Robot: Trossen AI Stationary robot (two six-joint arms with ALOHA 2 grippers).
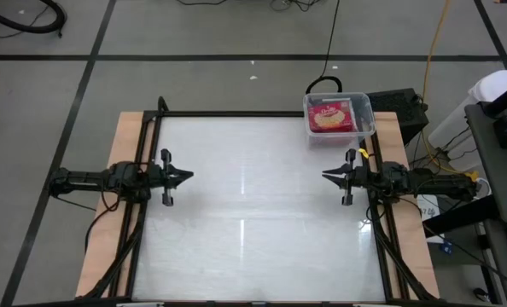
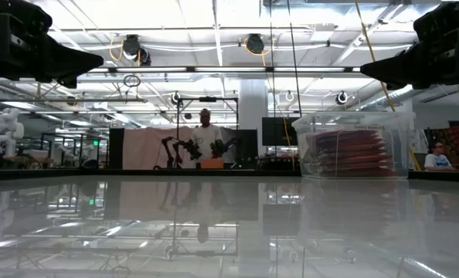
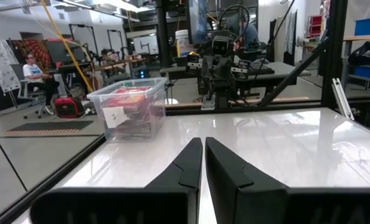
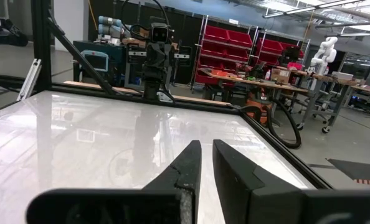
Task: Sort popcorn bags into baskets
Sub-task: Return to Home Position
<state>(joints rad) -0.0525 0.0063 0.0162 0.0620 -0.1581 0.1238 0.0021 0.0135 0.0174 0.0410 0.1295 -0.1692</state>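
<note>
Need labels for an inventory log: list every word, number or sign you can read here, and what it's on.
"3", as best it reads: on the white sticker on the clear bin.
Print on the top popcorn bag: too small to read.
Printed strip along the bin's upper wall, low view: blurred.
Nothing else legible.

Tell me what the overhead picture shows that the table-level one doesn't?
Only the high view shows both arms whole, the left gripper and right gripper shut, tips facing, and the clear bin at a table corner near the right arm. Only the low view shows the popcorn bags stacked, seen side-on, and a person standing beyond. Both show the bin, its red bags and the glossy table.
</note>
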